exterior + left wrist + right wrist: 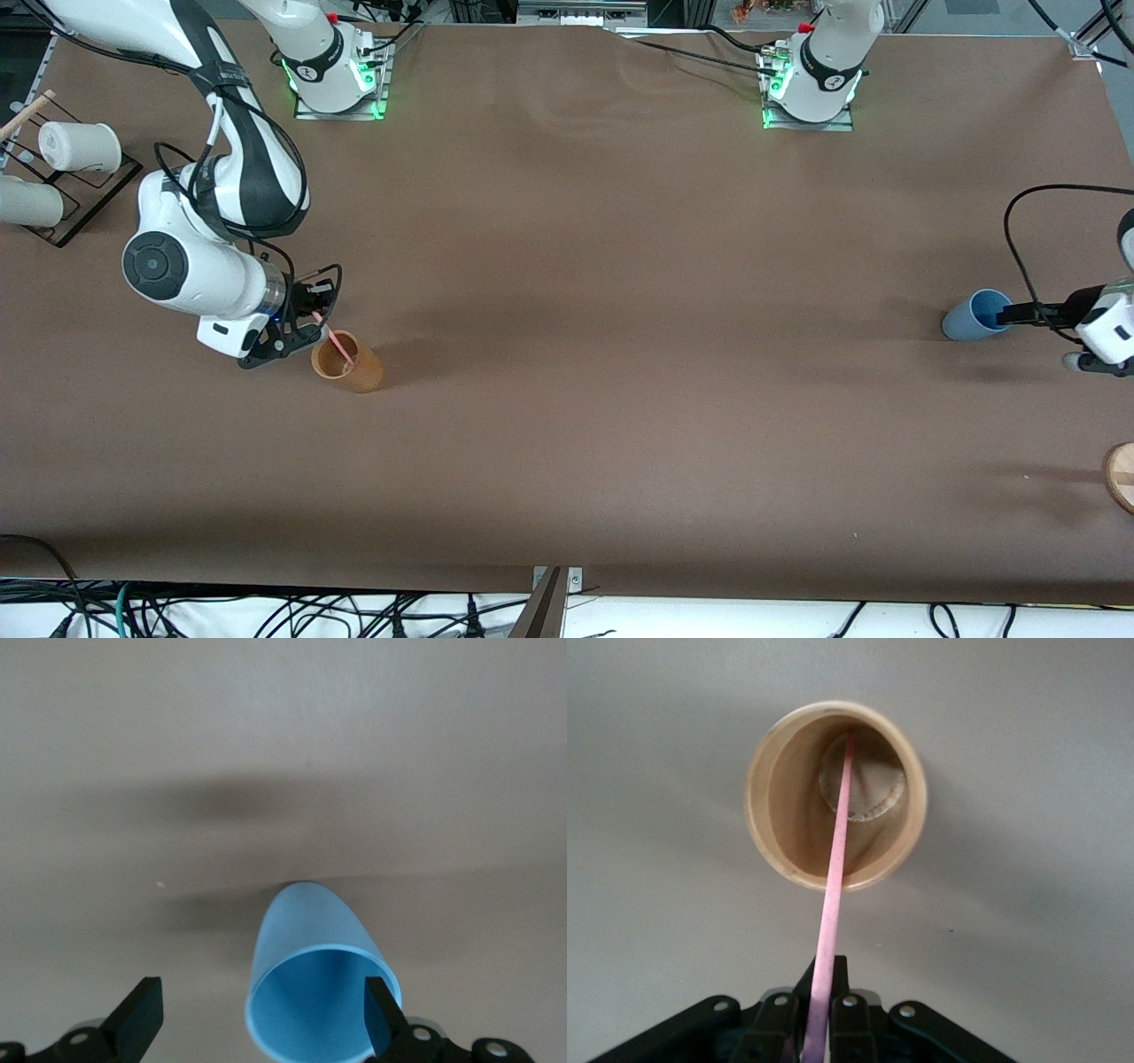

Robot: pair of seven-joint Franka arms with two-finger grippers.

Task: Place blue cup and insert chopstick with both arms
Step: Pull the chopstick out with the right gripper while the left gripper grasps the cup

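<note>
The blue cup is on the table at the left arm's end, its mouth toward my left gripper. In the left wrist view my left gripper is open: one finger is above the cup's mouth, the other stands apart outside it. My right gripper is shut on the pale-pink chopstick, whose lower end is inside the tan cup. The right wrist view shows the gripper, the chopstick and the tan cup.
A black rack with white cups and a light wooden stick stands at the right arm's end. A round wooden object lies at the table edge at the left arm's end, nearer the front camera than the blue cup.
</note>
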